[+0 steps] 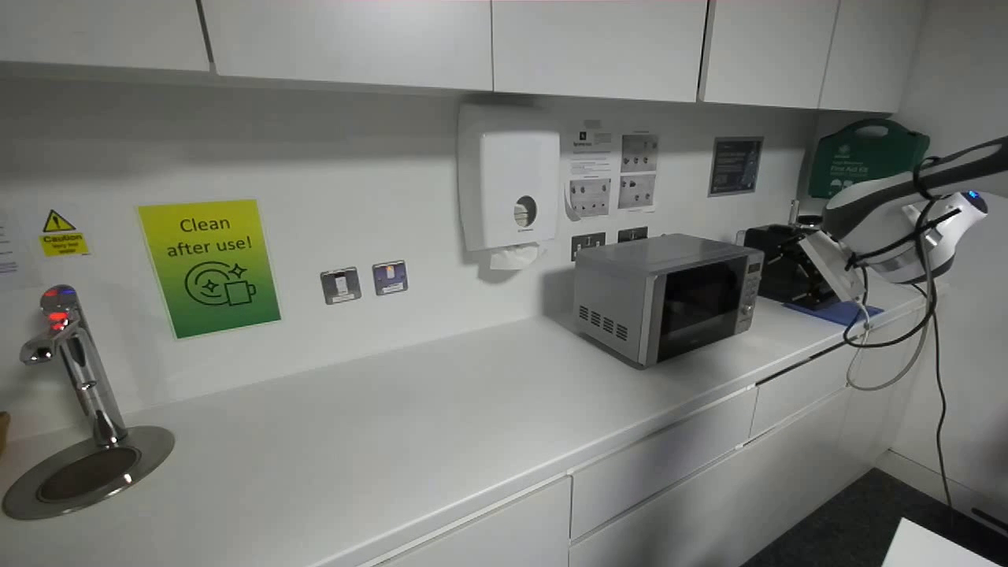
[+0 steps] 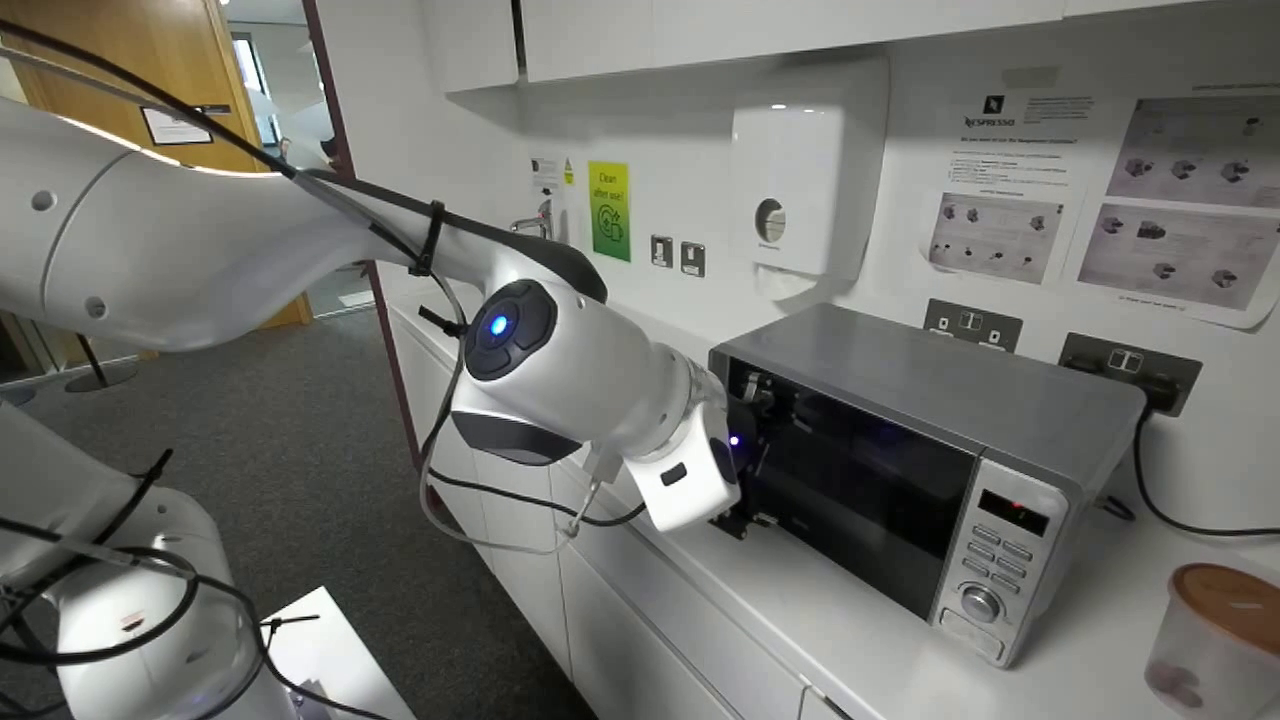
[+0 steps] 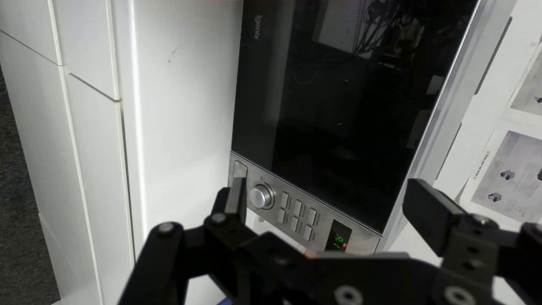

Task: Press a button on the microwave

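The silver-grey microwave stands on the white counter, its door shut. It also shows in an exterior view and fills much of the wrist view. Its control strip has a display, several small buttons, a round knob and a larger button below it. The display is lit with green digits. My gripper is open with nothing between its fingers, in front of the microwave and apart from it. One finger overlaps the larger button in the wrist view. The gripper is dark against a black appliance.
A clear tub with an orange lid stands beside the microwave's control side. A black appliance and a blue mat lie beyond the microwave. A white dispenser hangs above. Cables hang from the arm.
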`<action>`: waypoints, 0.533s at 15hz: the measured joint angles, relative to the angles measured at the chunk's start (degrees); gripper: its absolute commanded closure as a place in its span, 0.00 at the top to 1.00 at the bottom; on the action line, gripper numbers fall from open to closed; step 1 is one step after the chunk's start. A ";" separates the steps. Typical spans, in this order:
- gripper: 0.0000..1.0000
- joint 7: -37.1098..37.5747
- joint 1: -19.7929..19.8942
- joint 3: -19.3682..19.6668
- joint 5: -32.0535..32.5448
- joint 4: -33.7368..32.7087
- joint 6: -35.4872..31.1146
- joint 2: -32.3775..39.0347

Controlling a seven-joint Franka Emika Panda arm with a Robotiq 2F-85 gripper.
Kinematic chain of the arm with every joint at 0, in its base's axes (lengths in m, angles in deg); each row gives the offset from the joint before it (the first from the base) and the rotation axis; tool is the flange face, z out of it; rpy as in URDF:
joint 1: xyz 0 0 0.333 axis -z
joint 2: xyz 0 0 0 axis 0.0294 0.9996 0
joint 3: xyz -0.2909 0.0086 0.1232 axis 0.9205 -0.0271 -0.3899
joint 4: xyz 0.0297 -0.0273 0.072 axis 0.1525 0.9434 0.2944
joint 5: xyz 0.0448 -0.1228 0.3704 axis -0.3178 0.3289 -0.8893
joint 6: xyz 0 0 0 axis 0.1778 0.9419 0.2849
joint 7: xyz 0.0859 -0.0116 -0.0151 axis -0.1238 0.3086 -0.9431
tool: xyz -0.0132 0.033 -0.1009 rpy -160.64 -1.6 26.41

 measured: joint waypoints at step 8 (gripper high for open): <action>1.00 -0.98 -11.92 16.03 -14.54 -9.07 -0.45 6.08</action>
